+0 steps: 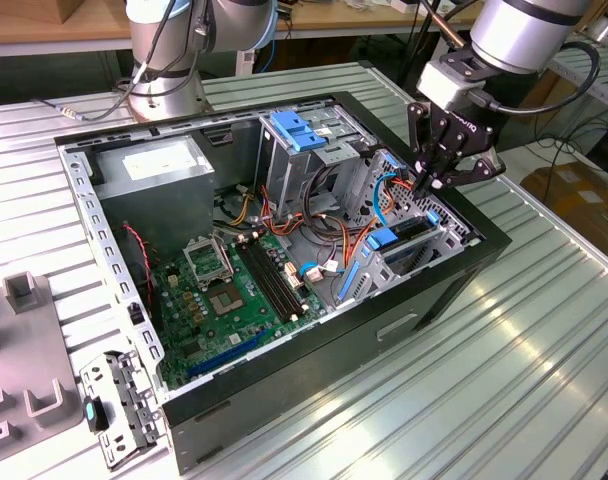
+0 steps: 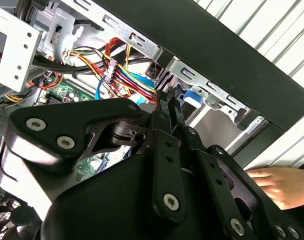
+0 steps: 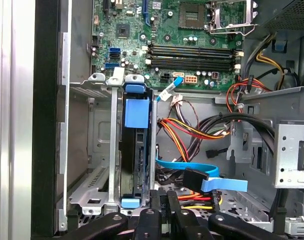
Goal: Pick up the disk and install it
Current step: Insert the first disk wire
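The disk (image 3: 137,160) stands on edge in a slot of the metal drive cage (image 3: 92,145) inside the open computer case, a blue rail tab (image 3: 137,112) on its upper edge. In the exterior view the disk (image 1: 402,238) sits in the cage at the case's right end. My gripper (image 1: 425,184) hangs just above that cage, over the cables beside the disk. Its black fingers (image 3: 159,200) are closed on something thin, and the gripper (image 2: 169,102) points at the case wall.
A blue flat cable (image 3: 212,180) and coloured wires (image 3: 192,132) lie next to the disk slot. The motherboard (image 1: 224,290), a grey box with white sticker (image 1: 149,170) and a blue latch plate (image 1: 299,130) fill the case. A hand (image 2: 284,185) rests outside it.
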`<state>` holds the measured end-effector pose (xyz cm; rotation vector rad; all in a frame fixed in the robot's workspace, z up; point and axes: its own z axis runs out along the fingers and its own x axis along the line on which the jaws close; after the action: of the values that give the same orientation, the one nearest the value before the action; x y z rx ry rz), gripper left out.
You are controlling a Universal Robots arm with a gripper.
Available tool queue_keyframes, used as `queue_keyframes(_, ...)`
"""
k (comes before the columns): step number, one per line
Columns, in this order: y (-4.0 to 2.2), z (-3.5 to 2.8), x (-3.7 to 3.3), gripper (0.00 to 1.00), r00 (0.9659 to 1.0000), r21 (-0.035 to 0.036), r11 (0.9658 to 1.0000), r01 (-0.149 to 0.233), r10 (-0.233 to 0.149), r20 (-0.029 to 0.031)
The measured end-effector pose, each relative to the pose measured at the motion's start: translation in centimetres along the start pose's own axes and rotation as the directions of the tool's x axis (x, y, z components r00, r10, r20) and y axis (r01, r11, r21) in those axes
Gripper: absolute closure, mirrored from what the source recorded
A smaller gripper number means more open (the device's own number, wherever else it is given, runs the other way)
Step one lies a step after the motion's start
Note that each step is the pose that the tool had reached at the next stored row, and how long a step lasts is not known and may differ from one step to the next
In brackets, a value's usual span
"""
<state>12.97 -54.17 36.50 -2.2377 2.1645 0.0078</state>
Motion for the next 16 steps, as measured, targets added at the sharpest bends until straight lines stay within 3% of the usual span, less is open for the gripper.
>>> queue_keyframes(9, 0.35, -0.01, -0.01, 0.83, 1.0, 0.0, 1.0, 0.0, 0.0, 0.0)
queue_keyframes(16, 1.23, -0.02, -0.04, 0.83, 1.0, 0.0, 1.0, 0.0, 0.0, 0.0001)
